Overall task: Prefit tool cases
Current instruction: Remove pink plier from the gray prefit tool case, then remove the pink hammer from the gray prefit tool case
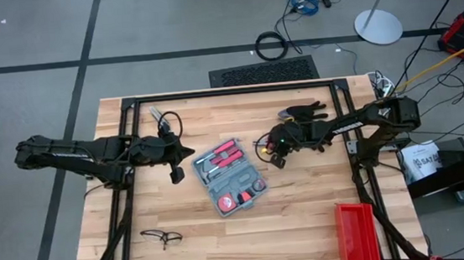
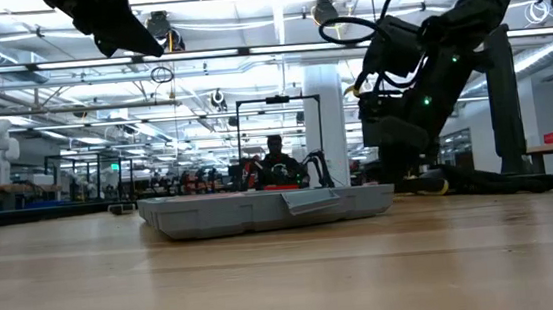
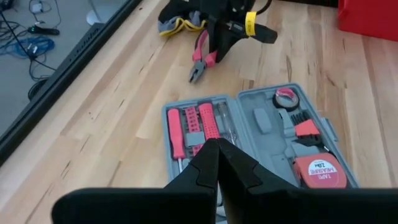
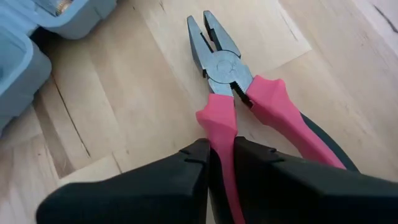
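Flat blue-grey plastic tool case (image 1: 232, 178) lies open mid wooden table (image 1: 307, 216). Right gripper (image 4: 221, 155) just beside case, jaws pinching one pink handle of pliers (image 4: 233, 81). Left gripper (image 3: 217, 152) above case's other side, jaws pressed together, empty.

One open tool case (image 1: 232, 177), one pliers (image 4: 239, 93), one red bin (image 1: 359, 235), one pair of glasses (image 1: 162, 235).

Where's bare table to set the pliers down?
Bare wood lies in front of the case, between the glasses and the red bin, and behind the case to the table's far edge. Crowded: both sides of the case, with the empty left pincer and the right pincer, which holds the pliers.
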Available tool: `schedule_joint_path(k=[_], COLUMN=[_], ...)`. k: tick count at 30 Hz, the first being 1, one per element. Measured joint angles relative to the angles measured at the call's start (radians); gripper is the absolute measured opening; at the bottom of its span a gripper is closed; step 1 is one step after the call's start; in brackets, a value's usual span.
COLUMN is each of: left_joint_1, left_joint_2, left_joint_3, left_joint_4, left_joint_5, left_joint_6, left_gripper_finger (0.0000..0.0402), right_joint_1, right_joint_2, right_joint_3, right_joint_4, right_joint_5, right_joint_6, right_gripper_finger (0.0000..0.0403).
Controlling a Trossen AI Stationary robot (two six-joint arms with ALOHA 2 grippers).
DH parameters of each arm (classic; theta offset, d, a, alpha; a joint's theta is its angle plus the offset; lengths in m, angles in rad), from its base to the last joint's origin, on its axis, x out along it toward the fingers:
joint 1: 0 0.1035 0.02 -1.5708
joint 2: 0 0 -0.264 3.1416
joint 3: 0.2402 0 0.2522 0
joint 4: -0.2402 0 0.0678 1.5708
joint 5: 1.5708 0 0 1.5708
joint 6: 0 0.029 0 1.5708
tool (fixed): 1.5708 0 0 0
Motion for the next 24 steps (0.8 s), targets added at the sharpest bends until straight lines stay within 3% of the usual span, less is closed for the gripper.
schedule_joint_path(k=[3, 8, 11, 15, 24], left_joint_1=[0.000, 0.000, 0.000, 0.000, 0.000], left_joint_2=[0.000, 0.000, 0.000, 0.000, 0.000], left_joint_3=[0.000, -0.001, -0.001, -0.001, -0.033], left_joint_4=[0.000, -0.001, -0.001, -0.008, -0.033], left_joint_5=[-0.001, -0.002, -0.002, -0.002, 0.014], left_joint_6=[0.000, 0.000, -0.001, -0.002, 0.073], left_gripper_finger=[0.0008, 0.0008, 0.0008, 0.0008, 0.0008], right_joint_1=[0.000, 0.001, 0.001, 0.007, 0.083], right_joint_2=[0.000, -0.001, -0.007, -0.034, -0.141], right_joint_3=[0.000, 0.000, 0.000, 0.000, 0.012], right_joint_4=[-0.001, 0.001, -0.013, -0.028, 0.003], right_joint_5=[0.002, 0.005, 0.006, 0.006, 0.015], right_joint_6=[0.013, 0.025, 0.029, 0.040, -0.011], right_gripper_finger=[0.0043, 0.0134, 0.0167, 0.0171, 0.0138])
